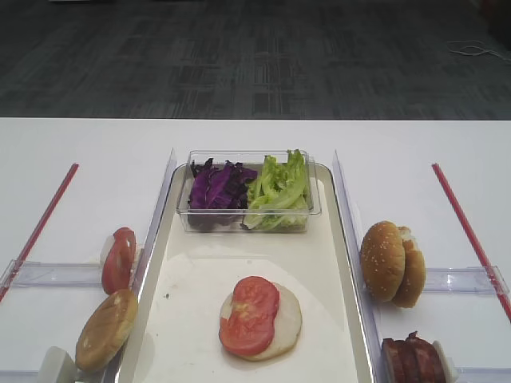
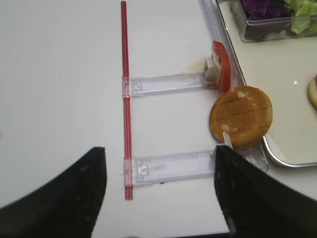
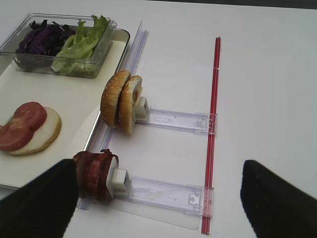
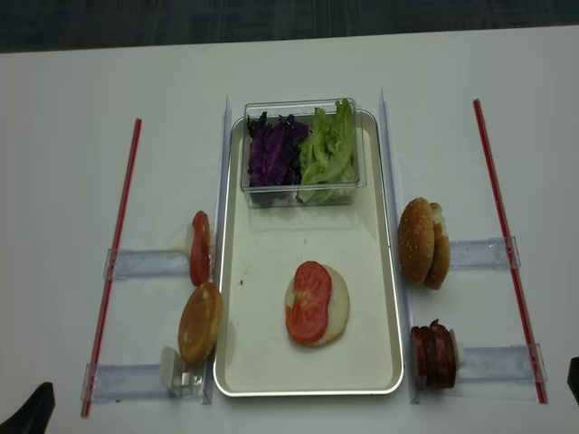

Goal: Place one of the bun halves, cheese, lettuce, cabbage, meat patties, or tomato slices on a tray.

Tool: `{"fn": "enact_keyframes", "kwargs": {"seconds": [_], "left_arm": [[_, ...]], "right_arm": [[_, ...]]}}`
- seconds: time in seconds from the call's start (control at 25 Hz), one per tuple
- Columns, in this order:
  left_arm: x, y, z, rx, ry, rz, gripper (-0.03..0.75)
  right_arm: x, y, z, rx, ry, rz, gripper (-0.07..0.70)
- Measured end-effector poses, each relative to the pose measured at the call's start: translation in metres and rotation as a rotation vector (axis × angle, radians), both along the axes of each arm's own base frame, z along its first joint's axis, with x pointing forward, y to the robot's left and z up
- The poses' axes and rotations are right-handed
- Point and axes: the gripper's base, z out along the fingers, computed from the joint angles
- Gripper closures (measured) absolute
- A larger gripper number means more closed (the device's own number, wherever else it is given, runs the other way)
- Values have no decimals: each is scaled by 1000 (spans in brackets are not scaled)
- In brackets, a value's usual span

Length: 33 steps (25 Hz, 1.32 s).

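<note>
On the silvery tray [image 4: 271, 348] lies a pale flat bun half [image 4: 335, 312] with two overlapping tomato slices [image 4: 308, 298] on top. More tomato slices [image 4: 199, 249] and a browned bun half [image 4: 200, 322] stand in holders left of the tray. Sesame bun halves [image 4: 422, 242] and meat patties [image 4: 432, 354] stand on its right. Cabbage [image 4: 271, 154] and lettuce [image 4: 327, 149] fill a clear tub. Cheese is out of view. My left gripper [image 2: 158, 193] hangs open over the near-left holder. My right gripper [image 3: 158, 198] is open too, its left finger [image 3: 39, 203] beside the patties.
Clear plastic slide holders [image 4: 145, 264] [image 4: 484, 255] lie on both sides of the tray. A red strip [image 4: 113, 262] marks the left side and another [image 4: 507, 244] the right. Tall clear guards [image 1: 164, 191] flank the tray's long edges.
</note>
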Motion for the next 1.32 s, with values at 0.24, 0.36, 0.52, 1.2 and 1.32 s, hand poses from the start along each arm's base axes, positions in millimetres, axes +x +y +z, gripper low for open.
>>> {"fn": "enact_keyframes", "kwargs": {"seconds": [0.24, 0.36, 0.52, 1.2, 1.32], "left_arm": [[0, 0, 0, 0, 0, 0, 243], [0, 0, 0, 0, 0, 0, 243], [0, 0, 0, 0, 0, 0, 243], [0, 0, 0, 0, 0, 0, 243], [0, 0, 0, 0, 0, 0, 243]], "right_arm": [[0, 0, 0, 0, 0, 0, -22], [0, 0, 0, 0, 0, 0, -22], [0, 0, 0, 0, 0, 0, -22], [0, 0, 0, 0, 0, 0, -22], [0, 0, 0, 0, 0, 0, -22]]}}
